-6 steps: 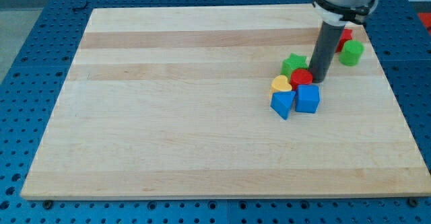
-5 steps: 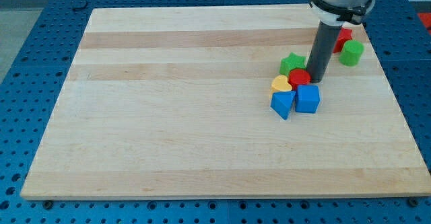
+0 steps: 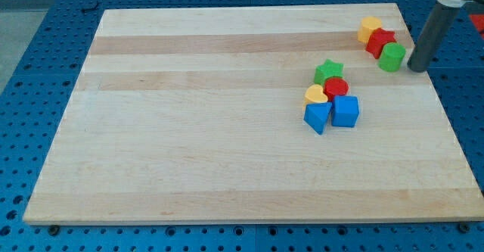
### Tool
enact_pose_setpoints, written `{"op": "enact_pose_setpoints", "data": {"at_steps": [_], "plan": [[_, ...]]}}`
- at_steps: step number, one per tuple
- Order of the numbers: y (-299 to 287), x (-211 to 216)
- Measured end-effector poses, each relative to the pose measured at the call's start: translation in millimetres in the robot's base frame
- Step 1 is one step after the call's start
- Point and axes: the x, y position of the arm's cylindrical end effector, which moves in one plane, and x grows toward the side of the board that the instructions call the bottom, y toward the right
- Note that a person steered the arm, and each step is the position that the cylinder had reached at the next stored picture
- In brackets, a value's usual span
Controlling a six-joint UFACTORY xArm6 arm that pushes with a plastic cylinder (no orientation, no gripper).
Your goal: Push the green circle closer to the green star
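The green circle (image 3: 392,57) lies near the board's right edge toward the view's top, touching a red block (image 3: 380,42). The green star (image 3: 329,72) sits left and below it, at the top of a cluster of blocks. My tip (image 3: 417,67) is just right of the green circle, a small gap apart, at the board's right edge. The dark rod rises from it toward the view's top right.
A yellow block (image 3: 370,28) sits above the red block. Below the green star are a red circle (image 3: 337,87), a yellow heart (image 3: 315,95) and two blue blocks (image 3: 318,116) (image 3: 345,110). The wooden board (image 3: 189,131) lies on a blue perforated table.
My tip has moved from beside the red circle in the cluster to the right of the green circle. The blocks have not visibly moved.
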Motion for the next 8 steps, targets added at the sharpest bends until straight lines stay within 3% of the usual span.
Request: {"op": "enact_pose_setpoints", "data": {"at_steps": [1,2,5,8], "plan": [[9,2],[1,-22],[-144,-7],[-135,-11]]}}
